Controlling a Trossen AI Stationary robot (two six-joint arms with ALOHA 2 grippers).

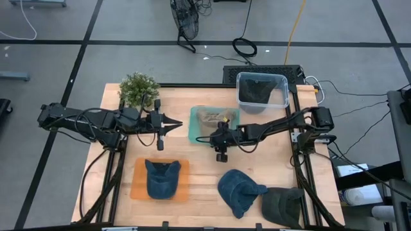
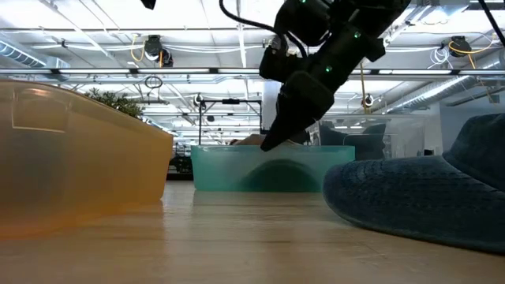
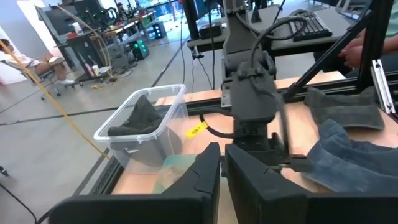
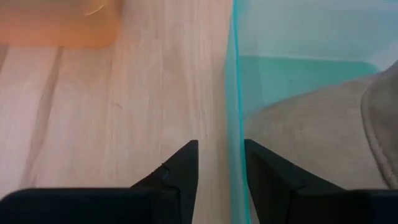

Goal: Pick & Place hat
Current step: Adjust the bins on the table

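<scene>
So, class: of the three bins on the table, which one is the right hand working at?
The teal bin holding the tan hat: the right hand straddles its wall, while the orange bin and clear bin sit apart.

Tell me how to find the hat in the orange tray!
Look at the wooden table from above and go to its near-left corner, where a flat orange tray lies. The blue cap lies on it. The other blue hat lies on bare wood, and the tan one is in the teal bin.
</scene>
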